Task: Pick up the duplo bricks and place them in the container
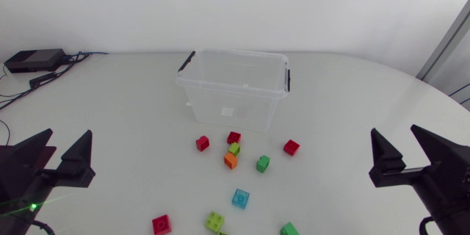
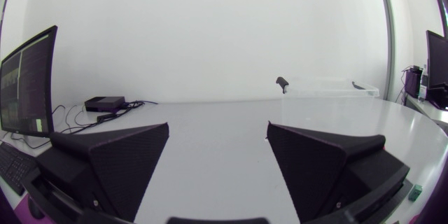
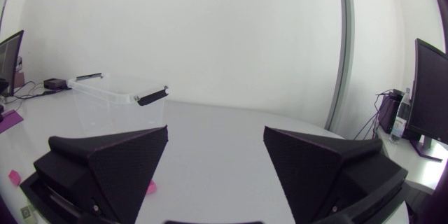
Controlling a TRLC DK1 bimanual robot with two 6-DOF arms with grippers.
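Faintly, a white label [image 1: 227, 111] marks the clear container [image 1: 257, 114]; print unreadable.

Robotics lab — white table [image 1: 125, 117], left arm [image 1: 18, 180], right arm [image 1: 448, 169], black box [image 1: 33, 60] with cables [image 1: 81, 56]

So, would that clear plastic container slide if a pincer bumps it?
Probably: the clear thin-walled plastic container looks empty, so it is likely light and apt to slide on the smooth white table. Its broad, low shape should resist tipping.
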